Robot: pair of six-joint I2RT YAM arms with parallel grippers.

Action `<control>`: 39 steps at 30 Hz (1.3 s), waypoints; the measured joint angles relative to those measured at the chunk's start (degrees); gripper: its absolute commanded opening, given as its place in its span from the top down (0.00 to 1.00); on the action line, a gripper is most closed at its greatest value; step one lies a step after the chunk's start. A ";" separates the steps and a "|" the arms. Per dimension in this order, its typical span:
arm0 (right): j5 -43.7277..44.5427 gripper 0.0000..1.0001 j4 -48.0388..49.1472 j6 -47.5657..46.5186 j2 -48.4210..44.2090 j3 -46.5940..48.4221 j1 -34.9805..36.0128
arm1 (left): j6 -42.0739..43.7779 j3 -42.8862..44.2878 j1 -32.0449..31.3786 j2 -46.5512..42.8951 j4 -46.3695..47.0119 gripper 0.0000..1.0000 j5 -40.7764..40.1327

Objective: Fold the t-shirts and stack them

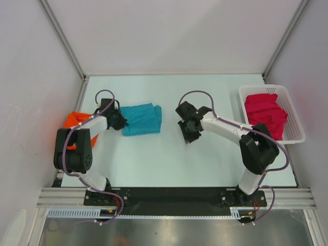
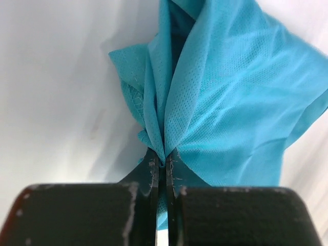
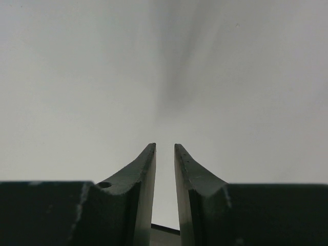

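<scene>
Here the teal t-shirt (image 1: 143, 119) lies folded on the white table (image 1: 169, 159), left of centre, fairly flat except where the left gripper pinches it. The left gripper (image 2: 164, 163) has its jaws pinched tight on a gathered ridge of mesh cloth at the shirt's left edge. The orange t-shirt (image 1: 76, 119) sits just beyond, at the table's left edge and partly under the left arm; whether it is folded cannot be told. The magenta-pink t-shirt (image 1: 265, 114) lies crumpled in the white slotted basket (image 1: 261, 87), well apart on the right. The right gripper (image 3: 165, 146) hangs over bare table near the middle, its jaws only a sliver apart and holding nothing.

By my judgement the teal shirt's fold is in hand. The next move likely calls for carrying the pinched edge across or towards the orange shirt, keeping the folded layers together. The pink shirt is not yet begun.
</scene>
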 measured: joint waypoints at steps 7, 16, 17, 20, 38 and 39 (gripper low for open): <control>0.66 0.74 -1.77 -0.15 -4.00 0.00 0.00 | 4.87 5.68 10.21 -3.76 -9.11 1.00 0.26; 0.61 0.73 -3.78 -0.74 -4.48 0.94 0.04 | 9.79 9.62 22.84 -8.85 -16.72 1.00 -1.31; 0.61 0.74 -4.00 -0.94 -4.48 1.51 0.07 | 10.19 10.05 23.96 -8.98 -17.27 1.00 -1.25; 0.61 0.74 -4.39 -1.29 -4.37 3.13 0.20 | 11.17 10.27 27.52 -9.84 -18.25 1.00 -1.20; 0.59 0.74 -6.84 -2.23 0.70 10.84 2.45 | 14.95 17.73 41.05 -12.44 -24.30 1.00 2.34; 0.61 0.74 -6.99 -2.25 0.83 11.13 2.56 | 15.15 17.73 41.92 -12.44 -24.46 1.00 2.36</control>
